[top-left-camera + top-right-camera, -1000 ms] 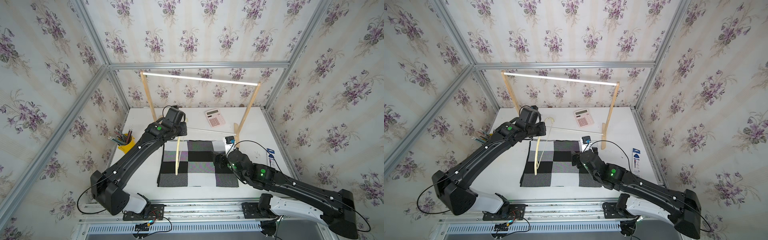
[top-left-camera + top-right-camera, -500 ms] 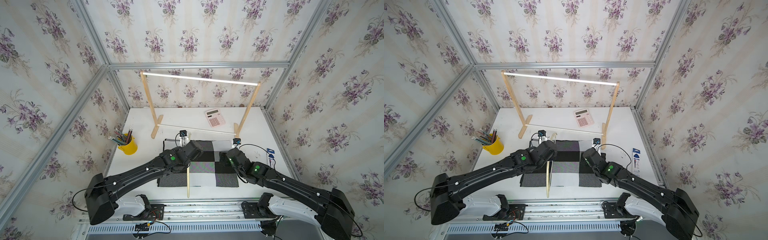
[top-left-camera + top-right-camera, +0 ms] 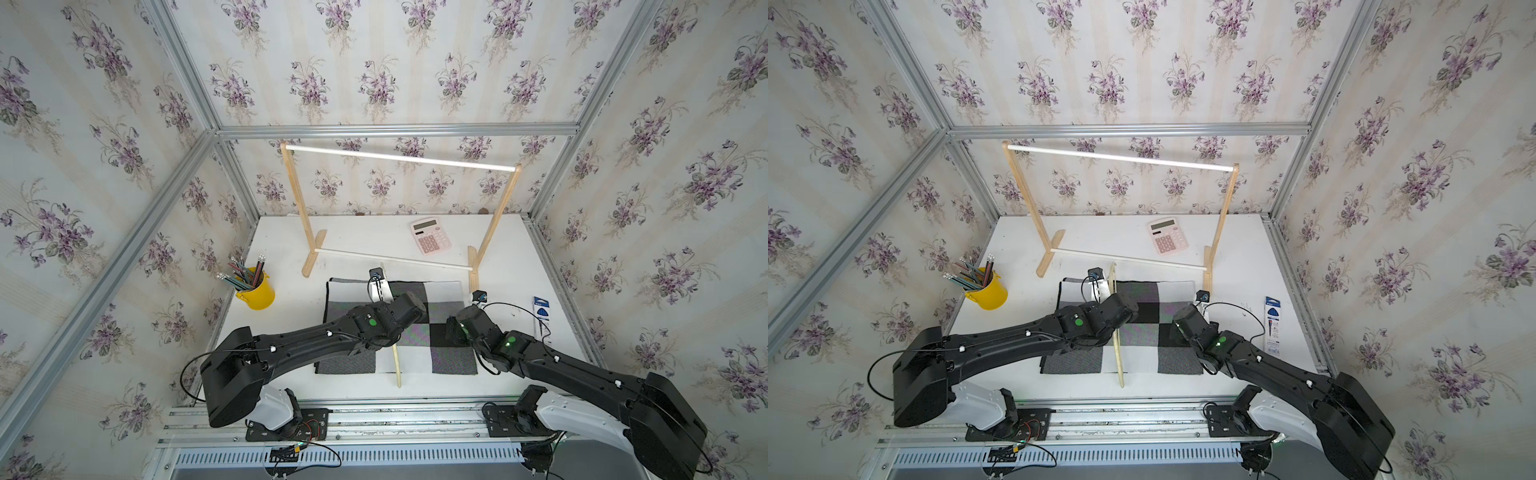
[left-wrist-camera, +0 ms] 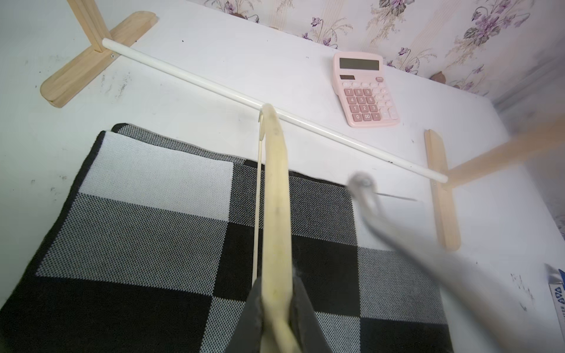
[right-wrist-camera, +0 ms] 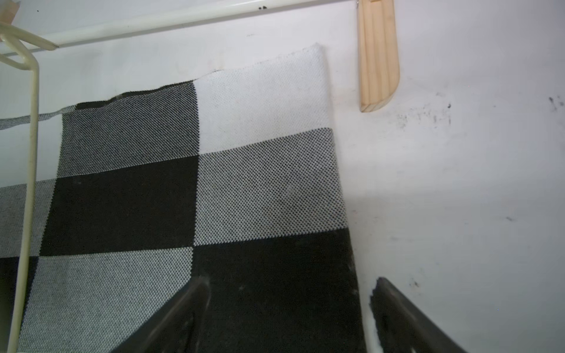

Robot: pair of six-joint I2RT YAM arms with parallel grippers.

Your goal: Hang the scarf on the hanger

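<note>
Left wrist view: your left gripper [image 4: 276, 293] clamps the hanger [image 4: 275, 183] edge-on over the scarf [image 4: 137, 229], flat on the surface [image 5: 458, 183], while your right gripper [image 5: 287, 290] straddles its edge, jaws spread, likely for a pinch.

Light was bright and even, shadows soft, top views bowed at the edges, and the right gripper [image 5: 290, 284] looked blurry up close.

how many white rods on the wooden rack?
2. The upper rod spans the tops of the rack posts; the lower rod runs low between its feet, just beyond the scarf. Neither is hidden.
</note>
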